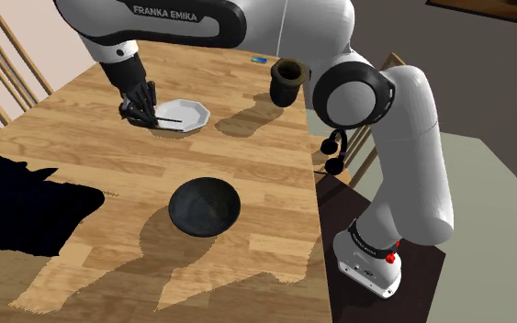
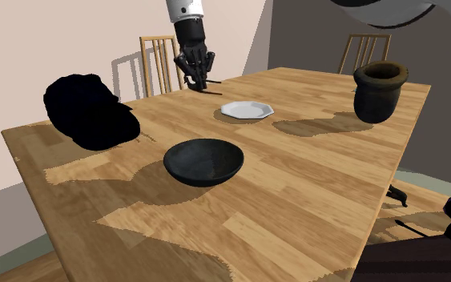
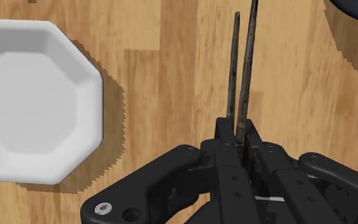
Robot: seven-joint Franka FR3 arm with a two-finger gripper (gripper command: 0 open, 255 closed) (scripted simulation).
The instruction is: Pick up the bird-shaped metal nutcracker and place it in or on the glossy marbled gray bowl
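Dark metal, stiff and likely slick: the nutcracker [image 3: 244, 76] is pinched by one end, where it might pivot, in the black gripper [image 3: 241, 137], beside the white plate [image 1: 185, 114] near the table's [image 1: 275, 183] chair-side edge; the dark bowl [image 1: 205, 205] sits mid-table

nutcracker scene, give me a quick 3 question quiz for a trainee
1. Fill in: the dark bowl in the middle of the table holds ____.
2. True or false: the gripper is shut on the nutcracker, a thin dark two-handled tool.
3. Which dish lies nearest the gripper? A: the white plate. B: the dark bowl. C: the dark pot.

Key: 1 nothing; 2 true; 3 A.
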